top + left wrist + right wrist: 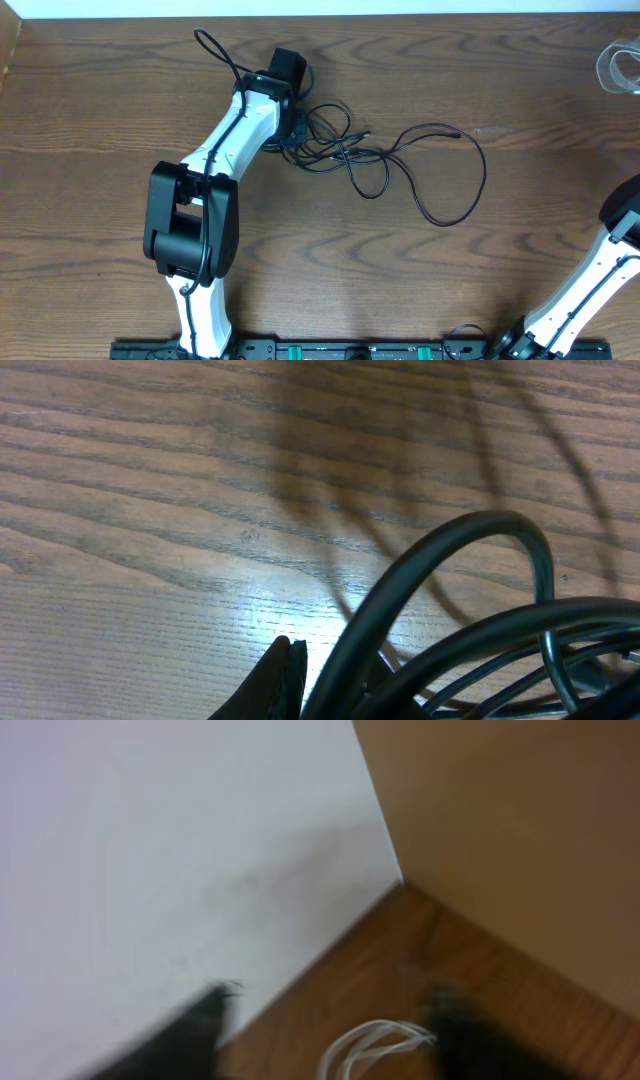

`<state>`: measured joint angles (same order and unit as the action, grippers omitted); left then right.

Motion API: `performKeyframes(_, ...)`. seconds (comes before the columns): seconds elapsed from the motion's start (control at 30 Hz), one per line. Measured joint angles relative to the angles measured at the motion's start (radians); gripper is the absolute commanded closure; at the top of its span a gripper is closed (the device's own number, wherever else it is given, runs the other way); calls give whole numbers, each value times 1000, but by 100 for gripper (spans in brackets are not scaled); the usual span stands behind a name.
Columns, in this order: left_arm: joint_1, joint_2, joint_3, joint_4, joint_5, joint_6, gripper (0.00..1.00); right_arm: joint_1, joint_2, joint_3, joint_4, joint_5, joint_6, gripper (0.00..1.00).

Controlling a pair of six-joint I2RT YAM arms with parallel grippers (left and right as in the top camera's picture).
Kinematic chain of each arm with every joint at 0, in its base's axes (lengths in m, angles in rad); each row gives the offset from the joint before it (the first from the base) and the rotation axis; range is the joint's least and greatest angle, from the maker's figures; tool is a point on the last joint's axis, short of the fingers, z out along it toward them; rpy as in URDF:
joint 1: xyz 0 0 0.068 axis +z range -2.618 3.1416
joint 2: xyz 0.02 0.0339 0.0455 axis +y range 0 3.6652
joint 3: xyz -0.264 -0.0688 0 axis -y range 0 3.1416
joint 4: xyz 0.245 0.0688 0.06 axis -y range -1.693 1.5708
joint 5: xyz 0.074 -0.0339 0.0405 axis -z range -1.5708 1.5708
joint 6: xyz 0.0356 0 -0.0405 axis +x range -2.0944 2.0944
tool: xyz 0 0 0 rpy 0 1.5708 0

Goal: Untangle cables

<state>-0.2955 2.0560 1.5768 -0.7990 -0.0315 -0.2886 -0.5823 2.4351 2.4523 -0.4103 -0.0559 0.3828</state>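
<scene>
Hovering with fingers spread apart, the right gripper (pixel 330 995) is hanging over the white cable (pixel 372 1038) at the table's (pixel 100 120) two o'clock corner, while the left gripper (pixel 295 125), its grip impossible to tell, is sitting among the black cables (pixel 400 160) toward twelve o'clock.

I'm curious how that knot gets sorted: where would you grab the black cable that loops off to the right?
Probably the black cable at its outer bend, from straight above, fingers across it. There it lies flat and alone on the table, clear of the tangle.
</scene>
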Motion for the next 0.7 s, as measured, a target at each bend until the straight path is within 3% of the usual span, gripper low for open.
performKeyframes(0.07,0,0,0,0,0,0,83,0,6,0,-24,-1,0,1)
performKeyframes(0.33,0,0,0,0,0,0,83,-2,-10,0,-232,-79,-14,1)
performKeyframes(0.7,0,-11,5,-63,9,4,83,100,-156,2,-624,-627,-84,1)
